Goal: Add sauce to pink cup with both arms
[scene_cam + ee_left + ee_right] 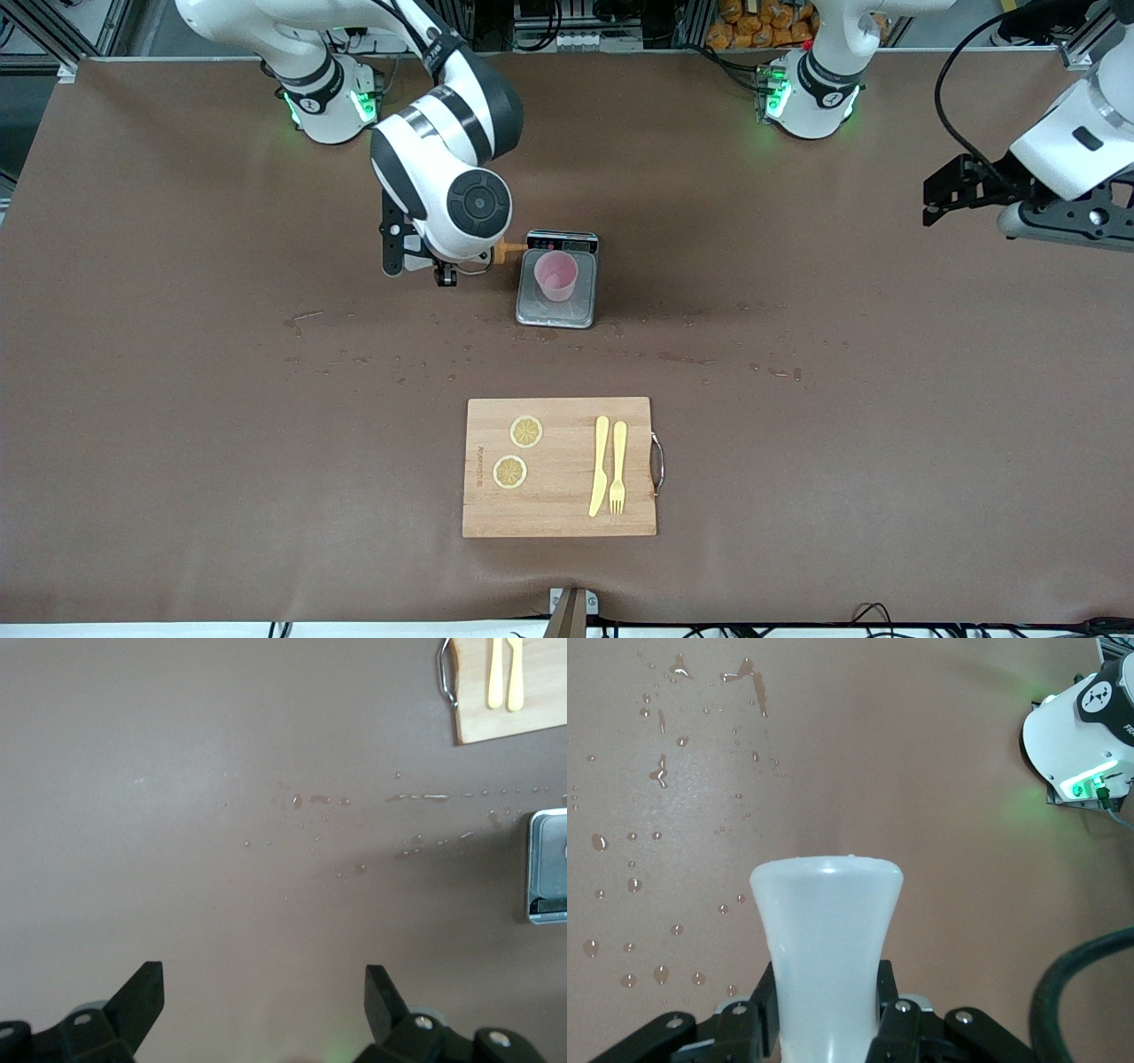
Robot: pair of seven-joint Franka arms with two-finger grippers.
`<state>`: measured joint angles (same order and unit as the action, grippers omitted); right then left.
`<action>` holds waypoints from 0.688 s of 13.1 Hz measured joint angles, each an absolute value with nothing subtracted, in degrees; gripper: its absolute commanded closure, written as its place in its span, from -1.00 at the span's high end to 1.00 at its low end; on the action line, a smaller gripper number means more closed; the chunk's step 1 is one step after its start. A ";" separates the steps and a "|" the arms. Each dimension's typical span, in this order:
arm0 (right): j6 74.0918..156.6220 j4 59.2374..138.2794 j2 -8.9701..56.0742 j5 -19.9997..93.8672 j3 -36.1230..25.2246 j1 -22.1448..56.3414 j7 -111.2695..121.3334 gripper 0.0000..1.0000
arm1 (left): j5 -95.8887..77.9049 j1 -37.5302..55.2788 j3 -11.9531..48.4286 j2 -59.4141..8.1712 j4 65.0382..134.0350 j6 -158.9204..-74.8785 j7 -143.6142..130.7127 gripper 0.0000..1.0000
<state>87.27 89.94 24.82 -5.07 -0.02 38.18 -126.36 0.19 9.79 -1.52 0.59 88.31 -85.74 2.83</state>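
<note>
pink cup (556, 274) on scale (557, 312) (contents unclear) | right pincer (826, 1028) grasps sauce (826, 939) | left pincer (264, 992) released

The front camera looks down from high over the whole surface (177, 399). The right wrist camera sits fairly low above it, the left one higher; the left shares the cutting board (514, 722) and scale (549, 866).
</note>
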 measured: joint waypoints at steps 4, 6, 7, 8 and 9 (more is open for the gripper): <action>83.84 86.15 27.91 -8.54 -0.10 38.70 -131.17 -0.08 | 0.31 8.94 -1.27 0.91 87.62 -83.07 2.52 1.00; 81.97 83.49 29.88 -9.43 -0.09 39.28 -133.24 -0.08 | 0.31 7.97 -1.21 1.23 87.56 -82.91 1.69 1.00; 81.58 82.84 30.47 -9.88 -0.08 39.83 -133.98 -0.08 | 0.31 7.75 -1.17 1.60 87.49 -82.85 0.48 1.00; 81.45 82.53 30.77 -10.09 -0.08 40.41 -134.83 -0.09 | 0.31 7.70 -0.83 2.04 87.47 -82.76 -0.37 1.00; 81.37 82.16 30.88 -10.14 -0.07 40.88 -135.83 -0.10 | 0.31 7.69 -0.18 2.40 87.47 -82.60 -0.86 1.00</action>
<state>81.37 82.16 30.88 -10.14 -0.07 40.88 -135.83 0.31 7.69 -0.18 2.40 87.47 -82.60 -0.86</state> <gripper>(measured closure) 0.537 0.000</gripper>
